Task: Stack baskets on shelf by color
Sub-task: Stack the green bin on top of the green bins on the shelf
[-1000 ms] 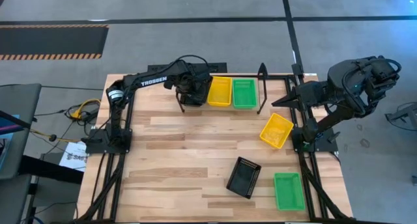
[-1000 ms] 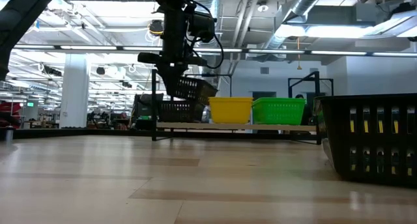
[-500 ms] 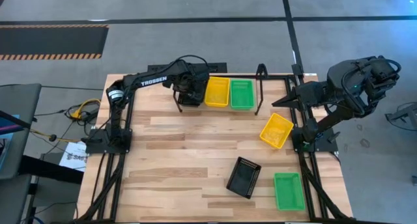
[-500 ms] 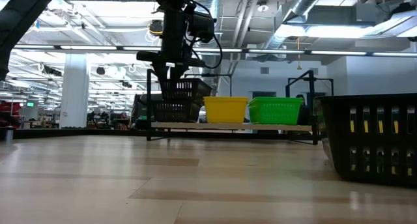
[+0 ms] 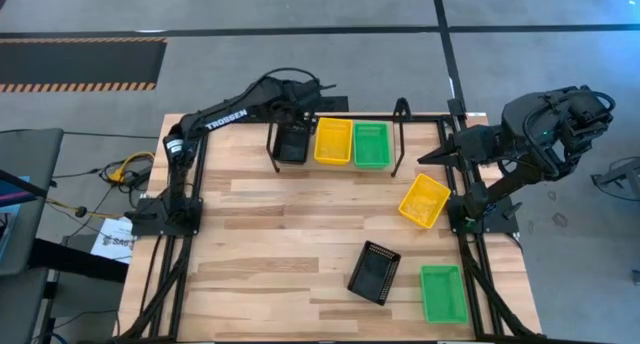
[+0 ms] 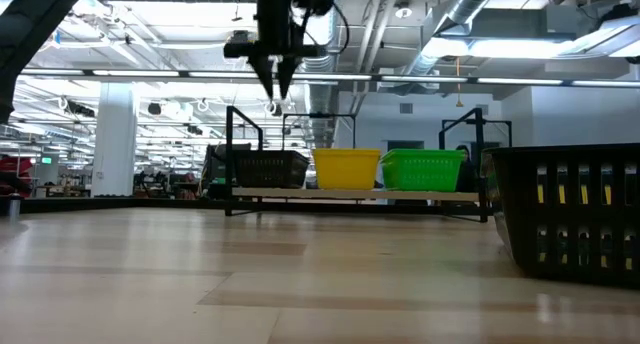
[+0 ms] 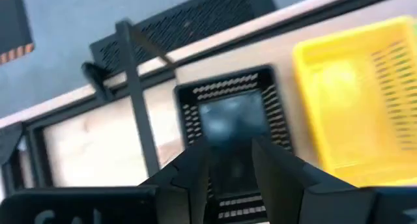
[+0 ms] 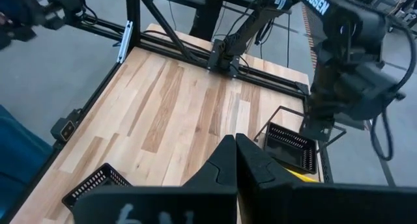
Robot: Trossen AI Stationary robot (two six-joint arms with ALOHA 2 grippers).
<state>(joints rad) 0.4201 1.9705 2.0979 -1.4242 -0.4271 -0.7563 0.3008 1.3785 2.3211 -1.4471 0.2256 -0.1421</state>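
Note:
The shelf (image 6: 350, 193) stands along the table's far edge. On it, left to right, rest a black basket (image 5: 292, 142), a yellow basket (image 5: 334, 141) and a green basket (image 5: 371, 144), each on its base. My left gripper (image 7: 229, 175) hangs open above the black basket (image 7: 234, 116), clear of it; the low view shows its fingertips (image 6: 277, 84) well above the basket's rim. My right gripper (image 8: 234, 152) is shut and held high at the table's right edge (image 5: 440, 156), holding nothing.
Three loose baskets lie on the tabletop toward the right: a yellow one (image 5: 424, 200), a black one (image 5: 374, 272) that looms close in the low view (image 6: 570, 214), and a green one (image 5: 443, 293) near the front right corner. The left half of the table is bare wood.
My left gripper lowered a tilted black basket onto the black one at the shelf's left end, where it settled level. The fingers then opened and let go, and the gripper rose straight up clear of the stack.

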